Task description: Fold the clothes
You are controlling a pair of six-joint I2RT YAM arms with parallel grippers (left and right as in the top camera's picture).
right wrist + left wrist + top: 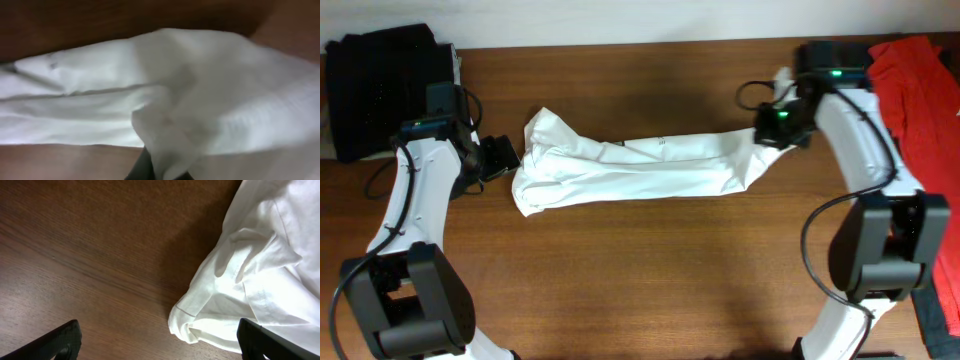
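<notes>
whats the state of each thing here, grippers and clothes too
white T-shirt, bunched into a long wrinkled strip
left gripper, open, beside the shirt's end
right gripper, shut on the shirt's other end
red garment, crumpled heap
black clothes, piled, untouched

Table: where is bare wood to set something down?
The widest bare patch of table lies between the white T-shirt and the near edge. A narrower strip runs behind the shirt. Crowded: black clothes far left, red garment far right.
</notes>
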